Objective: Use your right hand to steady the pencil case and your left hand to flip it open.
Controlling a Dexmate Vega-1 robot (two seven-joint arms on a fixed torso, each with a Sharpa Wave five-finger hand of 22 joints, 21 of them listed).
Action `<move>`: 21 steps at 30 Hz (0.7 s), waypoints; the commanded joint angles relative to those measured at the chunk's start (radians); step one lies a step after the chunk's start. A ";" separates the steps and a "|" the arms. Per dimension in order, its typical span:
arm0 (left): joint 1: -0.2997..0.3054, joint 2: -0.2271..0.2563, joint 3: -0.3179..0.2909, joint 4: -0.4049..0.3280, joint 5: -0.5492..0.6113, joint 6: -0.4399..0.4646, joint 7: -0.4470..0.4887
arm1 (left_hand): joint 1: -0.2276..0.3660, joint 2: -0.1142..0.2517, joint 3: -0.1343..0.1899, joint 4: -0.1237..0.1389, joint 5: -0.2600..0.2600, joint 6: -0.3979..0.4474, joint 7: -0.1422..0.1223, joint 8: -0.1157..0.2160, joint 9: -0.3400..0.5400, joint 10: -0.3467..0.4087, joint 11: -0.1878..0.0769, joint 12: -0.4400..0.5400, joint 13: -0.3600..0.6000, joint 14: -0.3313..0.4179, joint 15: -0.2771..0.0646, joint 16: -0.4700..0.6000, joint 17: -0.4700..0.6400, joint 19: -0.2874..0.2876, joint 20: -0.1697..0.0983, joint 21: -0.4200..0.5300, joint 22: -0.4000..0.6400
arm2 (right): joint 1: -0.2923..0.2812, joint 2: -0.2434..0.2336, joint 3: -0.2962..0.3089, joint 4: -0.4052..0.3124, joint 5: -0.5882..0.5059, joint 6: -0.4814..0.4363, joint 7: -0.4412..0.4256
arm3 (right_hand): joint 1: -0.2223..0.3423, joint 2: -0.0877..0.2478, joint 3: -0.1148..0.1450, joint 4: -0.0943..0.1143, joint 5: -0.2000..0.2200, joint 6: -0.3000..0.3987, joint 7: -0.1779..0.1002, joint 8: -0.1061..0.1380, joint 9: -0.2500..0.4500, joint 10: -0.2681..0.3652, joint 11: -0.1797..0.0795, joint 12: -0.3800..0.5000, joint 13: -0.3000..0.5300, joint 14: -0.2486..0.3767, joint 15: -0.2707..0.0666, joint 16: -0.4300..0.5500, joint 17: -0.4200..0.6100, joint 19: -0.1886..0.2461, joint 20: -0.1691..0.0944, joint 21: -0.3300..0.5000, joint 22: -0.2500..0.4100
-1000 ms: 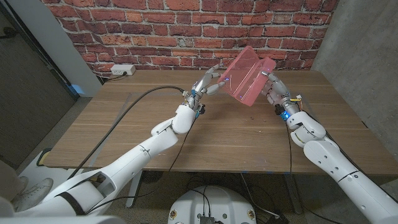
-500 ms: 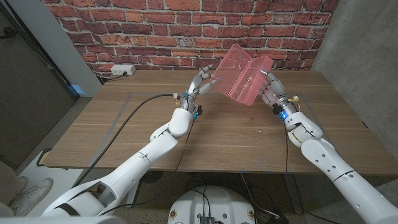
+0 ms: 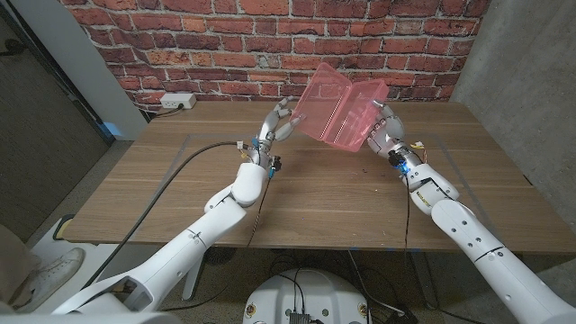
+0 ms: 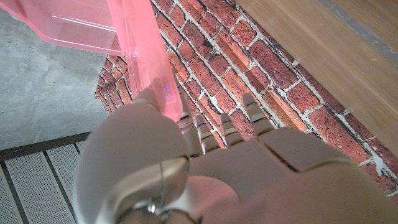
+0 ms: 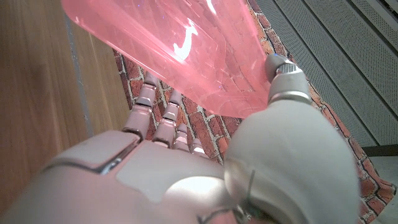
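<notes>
The pink see-through pencil case (image 3: 337,106) is held up in the air above the far side of the wooden table (image 3: 315,202), spread open like a book. My right hand (image 3: 382,132) grips its right half from below and behind, thumb on the plastic. My left hand (image 3: 279,121) reaches the left half's outer edge and pinches it between thumb and fingers. In the left wrist view the lid (image 4: 140,50) runs down between the thumb and fingers of that hand (image 4: 186,168). In the right wrist view the case (image 5: 186,56) lies against my right hand (image 5: 186,168).
A white power strip (image 3: 177,101) lies at the table's back left, by the brick wall. A black cable (image 3: 193,148) trails over the left side of the table along my left arm. A concrete wall stands to the right.
The case's left half has swung away from the right half, from partly open to wide open. My left hand moved left with it; the right hand shifted slightly left.
</notes>
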 commanded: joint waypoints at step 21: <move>0.080 -0.014 -0.056 -0.025 -0.100 0.085 0.067 | -0.002 -0.004 0.029 -0.004 0.003 0.002 0.006 0.016 0.004 -0.006 -0.006 -0.001 0.006 0.007 -0.029 -0.001 0.009 0.000 -0.006 -0.007 0.004 | 0.096 0.008 -0.006 0.073 0.145 -0.181 0.186 | 0.190 0.179 0.089 0.079 -0.005 -0.064 -0.005 -0.004 0.003 -0.011 0.005 -0.003 0.003 0.051 -0.090 -0.002 0.005 0.030 -0.026 0.010 0.002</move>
